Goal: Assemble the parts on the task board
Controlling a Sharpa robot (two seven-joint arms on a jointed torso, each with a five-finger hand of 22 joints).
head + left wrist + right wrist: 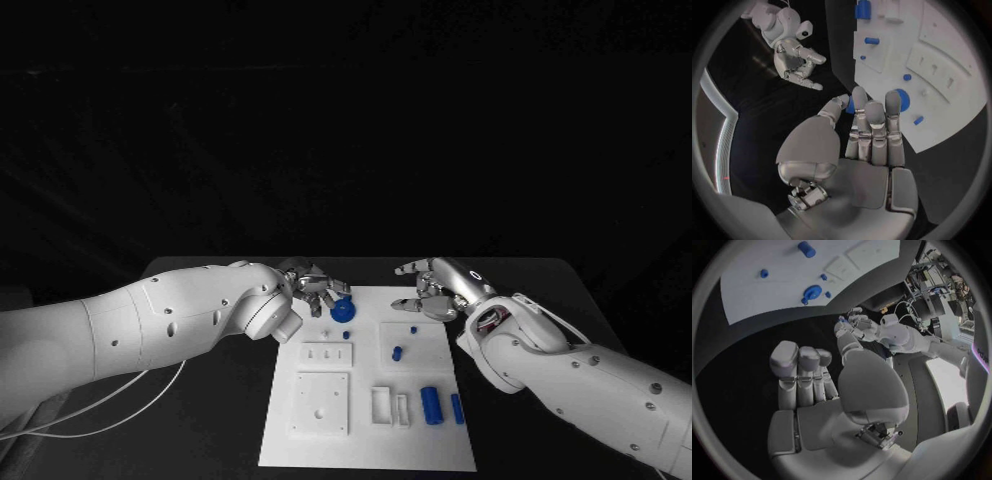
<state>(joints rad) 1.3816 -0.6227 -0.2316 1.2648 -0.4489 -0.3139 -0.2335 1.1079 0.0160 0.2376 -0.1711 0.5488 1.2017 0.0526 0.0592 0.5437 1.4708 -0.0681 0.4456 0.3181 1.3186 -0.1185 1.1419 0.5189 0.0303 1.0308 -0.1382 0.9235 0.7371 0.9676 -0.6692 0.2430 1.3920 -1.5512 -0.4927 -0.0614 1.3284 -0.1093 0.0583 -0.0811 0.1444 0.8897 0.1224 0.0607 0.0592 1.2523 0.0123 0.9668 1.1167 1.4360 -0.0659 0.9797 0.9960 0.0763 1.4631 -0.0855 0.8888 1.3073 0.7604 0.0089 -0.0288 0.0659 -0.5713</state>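
The task board (368, 440) has a round blue part (343, 311) at its far edge, right by the left hand (316, 287). That hand's fingers look closed on a small blue piece, while the right hand's (437, 287) look empty. Next, I'd say, comes carrying that piece away.

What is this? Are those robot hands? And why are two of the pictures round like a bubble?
Yes, it's a robot with two white arms, and each ends in a silver hand. One picture looks down from a camera on its head. The two round ones come from cameras on its wrists, and those lenses bend everything like a bubble. On the black table lies a white task board with small blue parts on it, like a round blue disc and a blue cylinder. The left hand hovers close by the disc, while the right hand waits at the board's far end. The left hand seems to be holding a small blue piece, and the right hand nothing.
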